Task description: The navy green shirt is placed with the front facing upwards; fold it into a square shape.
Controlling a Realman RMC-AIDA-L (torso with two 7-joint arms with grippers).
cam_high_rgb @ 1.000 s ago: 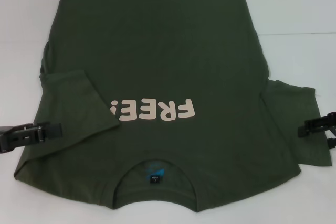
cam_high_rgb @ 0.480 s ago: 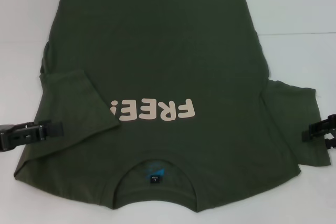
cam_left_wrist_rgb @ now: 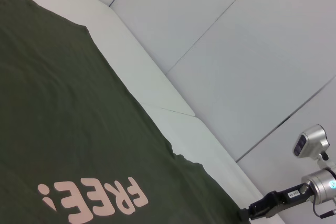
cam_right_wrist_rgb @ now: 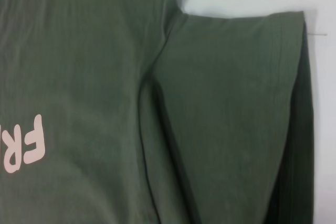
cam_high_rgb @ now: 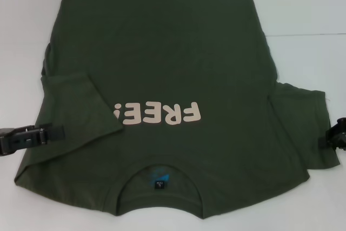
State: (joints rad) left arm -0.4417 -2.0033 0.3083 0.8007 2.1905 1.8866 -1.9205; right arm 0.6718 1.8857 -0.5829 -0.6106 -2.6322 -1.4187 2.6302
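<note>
Navy green shirt (cam_high_rgb: 162,79) is spread front-up on the white counter (cam_high_rgb: 308,14), collar toward the near edge, hem toward the far edge. The "FREE!" lettering (cam_high_rgb: 157,113) is partly overlapped by the left sleeve (cam_high_rgb: 81,104), which is already laid inward over the chest. The right sleeve (cam_high_rgb: 300,128) is flat, out toward the counter's right edge.

Left hand (cam_high_rgb: 54,133) is raised at the shirt's left shoulder edge; whether its fingers are parted or closed cannot be told, and no cloth is seen lifted by it. Right hand (cam_high_rgb: 338,133) is seen just off the right sleeve cuff, at the counter's right edge; its fingers are closing.

Step judged: right sleeve to be folded in. For a clean fold, the cuff edge is best pinched through both layers, lifted little, carried inward to mirror the left sleeve, and laid flat so the side line runs straight from shoulder to hem.
</note>
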